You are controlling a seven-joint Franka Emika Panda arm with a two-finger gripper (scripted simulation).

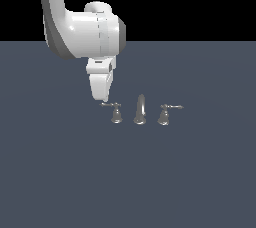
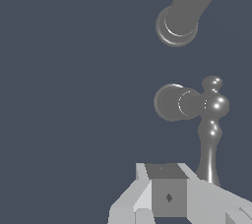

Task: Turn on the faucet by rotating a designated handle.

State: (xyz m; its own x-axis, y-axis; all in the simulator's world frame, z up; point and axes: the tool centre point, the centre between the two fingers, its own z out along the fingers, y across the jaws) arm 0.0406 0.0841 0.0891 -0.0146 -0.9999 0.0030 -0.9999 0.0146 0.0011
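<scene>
Handle [image 1: 115,113] sits just below and beside the gripper [image 1: 101,97], its thin lever [image 2: 210,154] tip next to the fingertips (contact unclear). Fingers look together, no gap seen. Spout [image 1: 140,109] stands farther out, then the twin handle [image 1: 164,114], all on the dark floor [image 1: 125,182].

We see open floor [image 1: 60,172] on every side of the faucet [image 1: 140,109]. The gripper [image 1: 101,97] hangs at ten o'clock from the handle [image 1: 115,112], just beside its lever tip. At three o'clock the spout [image 1: 140,108] stands near, the twin handle [image 1: 164,114] beyond.
</scene>
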